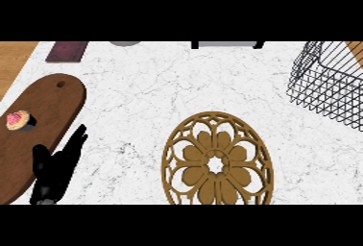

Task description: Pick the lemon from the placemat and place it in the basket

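- White marbled desk [142, 86] filled the head view, w/ wood floor showing past its far-left corner.
- Ornate round wooden placemat [217, 161] lay at the near edge, about mid-desk; its carved top was bare, no lemon on it.
- Wire basket [327, 86] sat at the far-right side, partly cut off by the view's edge; the part of its inside that showed held no lemon, the rest couldn't be told.
- Lemon: not visible anywhere in view, so its place couldn't be told.
- Left hand [56, 166] was near the near-left edge, beside a dark wooden cutting board [35, 139]; fingers [77, 137] straight, close together, pointing away, holding nothing.
- Right hand: not in view, so fingers' state unknown.
- Small pink cupcake [19, 120] sat on the board, not part of the job.
- Dark reddish flat item [67, 51] lay at the far-left corner; grey shapes at the far edge were too cut off to name.
- Step, as a guess: either the right hand had the lemon out of sight, or the pick was yet to be set up; pics didn't settle it.
- Next move would need the lemon located first, then carried over the basket's rim at the far right and let go inside.
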`<move>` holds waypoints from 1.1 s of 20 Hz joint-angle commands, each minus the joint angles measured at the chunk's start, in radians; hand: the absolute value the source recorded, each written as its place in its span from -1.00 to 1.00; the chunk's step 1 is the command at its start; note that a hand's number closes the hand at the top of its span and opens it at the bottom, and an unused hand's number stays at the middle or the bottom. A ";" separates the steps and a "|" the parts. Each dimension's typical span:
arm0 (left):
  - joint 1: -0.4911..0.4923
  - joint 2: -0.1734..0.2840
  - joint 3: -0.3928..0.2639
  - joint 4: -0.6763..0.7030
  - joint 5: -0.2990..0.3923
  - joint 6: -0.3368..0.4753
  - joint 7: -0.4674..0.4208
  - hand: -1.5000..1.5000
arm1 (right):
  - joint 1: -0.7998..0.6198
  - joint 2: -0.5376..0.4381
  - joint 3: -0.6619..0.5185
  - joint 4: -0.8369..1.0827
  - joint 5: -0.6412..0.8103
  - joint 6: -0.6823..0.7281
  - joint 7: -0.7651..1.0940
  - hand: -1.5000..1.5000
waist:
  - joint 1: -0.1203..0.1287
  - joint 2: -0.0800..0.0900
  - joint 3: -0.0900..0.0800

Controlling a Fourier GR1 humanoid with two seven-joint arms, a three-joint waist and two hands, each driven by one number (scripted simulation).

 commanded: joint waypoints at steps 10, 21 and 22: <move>0.007 -0.038 -0.007 0.145 -0.018 -0.016 0.001 0.00 | 0.106 0.046 -0.170 0.149 -0.151 -0.192 -0.235 1.00 | 0.000 0.010 -0.013; 0.025 -0.029 0.019 0.126 0.001 -0.036 0.032 0.00 | 0.217 -0.068 -0.164 0.273 -0.079 -0.160 -0.286 1.00 | -0.003 0.009 -0.013; 0.068 -0.033 -0.006 0.085 -0.029 -0.029 0.002 0.00 | 0.261 -0.069 -0.165 0.290 -0.092 -0.148 -0.341 1.00 | 0.000 0.008 -0.013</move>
